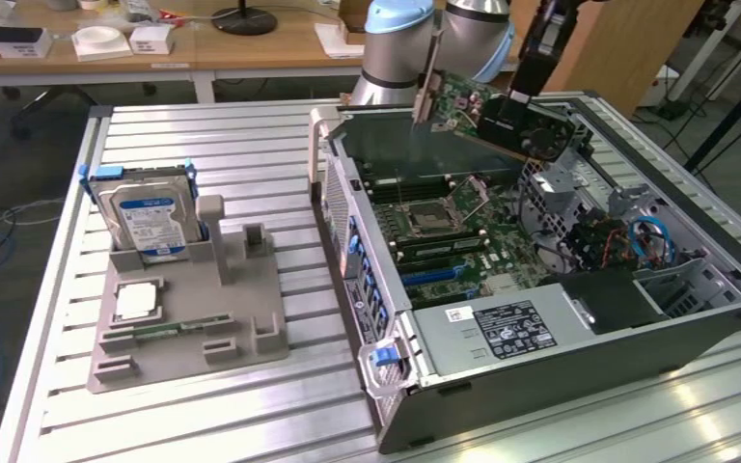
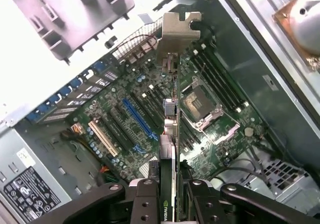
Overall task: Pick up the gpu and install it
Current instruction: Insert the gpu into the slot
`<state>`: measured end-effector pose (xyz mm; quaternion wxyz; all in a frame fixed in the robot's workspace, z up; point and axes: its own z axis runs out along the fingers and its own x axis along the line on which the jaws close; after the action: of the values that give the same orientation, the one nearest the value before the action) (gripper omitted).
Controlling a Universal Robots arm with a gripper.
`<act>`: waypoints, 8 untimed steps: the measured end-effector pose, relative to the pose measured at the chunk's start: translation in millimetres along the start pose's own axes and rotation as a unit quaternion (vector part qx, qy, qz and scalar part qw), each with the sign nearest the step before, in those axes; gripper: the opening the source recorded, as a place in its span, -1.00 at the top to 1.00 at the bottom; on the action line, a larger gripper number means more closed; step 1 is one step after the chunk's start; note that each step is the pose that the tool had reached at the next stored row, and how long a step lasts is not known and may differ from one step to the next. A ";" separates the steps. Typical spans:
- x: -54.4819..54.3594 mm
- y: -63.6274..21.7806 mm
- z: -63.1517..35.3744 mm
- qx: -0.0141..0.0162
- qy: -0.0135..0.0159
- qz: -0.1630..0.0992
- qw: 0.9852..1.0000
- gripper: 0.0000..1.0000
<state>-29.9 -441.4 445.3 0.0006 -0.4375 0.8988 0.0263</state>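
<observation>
The gpu (image 1: pixel 480 104), a green circuit board with a dark fan face and a silver bracket, hangs tilted over the far end of the open computer case (image 1: pixel 384 386). My gripper (image 1: pixel 523 89) is shut on the card's edge from above. The wrist view looks along the gpu (image 2: pixel 170 134) edge-on, its silver bracket (image 2: pixel 178 29) pointing away and my fingers (image 2: pixel 145 199) clamped on both sides of it. Below the card lies the motherboard (image 2: pixel 125 99) with a blue slot (image 2: pixel 137 120) and the processor socket (image 2: pixel 199 104). The card is well above the board and touches no slot.
A grey fixture (image 1: pixel 190 318) at the exterior view's left holds a blue-labelled hard drive (image 1: pixel 151 217) upright and a square processor chip (image 1: pixel 136 301). Inside the case are a power supply (image 1: pixel 506 328), a drive cage and cables (image 1: pixel 641 236). The case walls surround the motherboard.
</observation>
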 end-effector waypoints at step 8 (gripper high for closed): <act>0.0 0.0 0.1 -0.001 0.003 -0.057 0.998 0.47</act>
<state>-29.9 -441.4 445.2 -0.0009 -0.4885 0.8722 0.0263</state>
